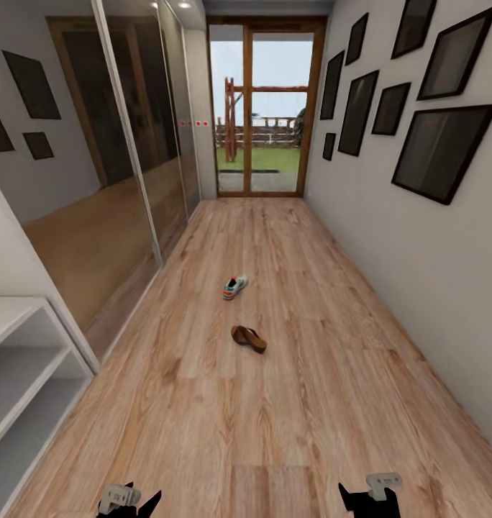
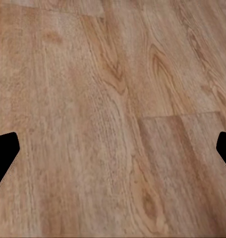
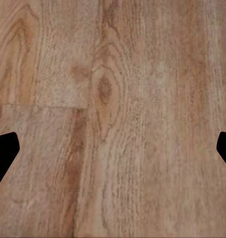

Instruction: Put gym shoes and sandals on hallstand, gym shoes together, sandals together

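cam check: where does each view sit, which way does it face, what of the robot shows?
Head view: high on the robot, facing forward and down the corridor at gym shoe, sandal, hallstand, glass door; left gripper and right gripper show.
Left wrist view: faces down at floor; open fingers show.
Right wrist view: same; fingers open.
Shared: the plank floor.

The right pincer (image 3: pixel 113 151) hangs over bare floor (image 3: pixel 142 99), its two black fingertips (image 3: pixel 4 153) at opposite edges, spread wide with nothing between them. Wood-grain planks run below, a dark knot (image 3: pixel 104 89) in one and a plank joint beside it.
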Robot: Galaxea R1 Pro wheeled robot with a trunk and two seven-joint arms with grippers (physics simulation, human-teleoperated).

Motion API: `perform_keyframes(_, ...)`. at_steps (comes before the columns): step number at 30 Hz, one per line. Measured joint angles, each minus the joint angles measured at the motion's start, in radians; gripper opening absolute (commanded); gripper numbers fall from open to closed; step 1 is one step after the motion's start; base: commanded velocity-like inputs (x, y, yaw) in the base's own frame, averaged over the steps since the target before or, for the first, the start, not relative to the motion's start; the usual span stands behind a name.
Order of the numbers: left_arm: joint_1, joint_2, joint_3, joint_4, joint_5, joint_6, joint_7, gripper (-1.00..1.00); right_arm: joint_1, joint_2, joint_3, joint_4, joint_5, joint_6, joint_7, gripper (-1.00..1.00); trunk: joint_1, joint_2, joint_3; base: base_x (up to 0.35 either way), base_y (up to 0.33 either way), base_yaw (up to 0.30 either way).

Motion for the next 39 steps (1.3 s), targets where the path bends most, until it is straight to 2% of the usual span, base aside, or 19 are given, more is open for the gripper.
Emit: perform_keyframes(39, 0.000, 0.000, 0.000, 0.000, -0.001, 0.000, 0.000, 1.00, 0.000, 0.000, 0.000, 0.000, 0.000, 0.000, -0.002, 1.00, 0.000, 0.000, 0.000, 0.308, -0.126, 0.000)
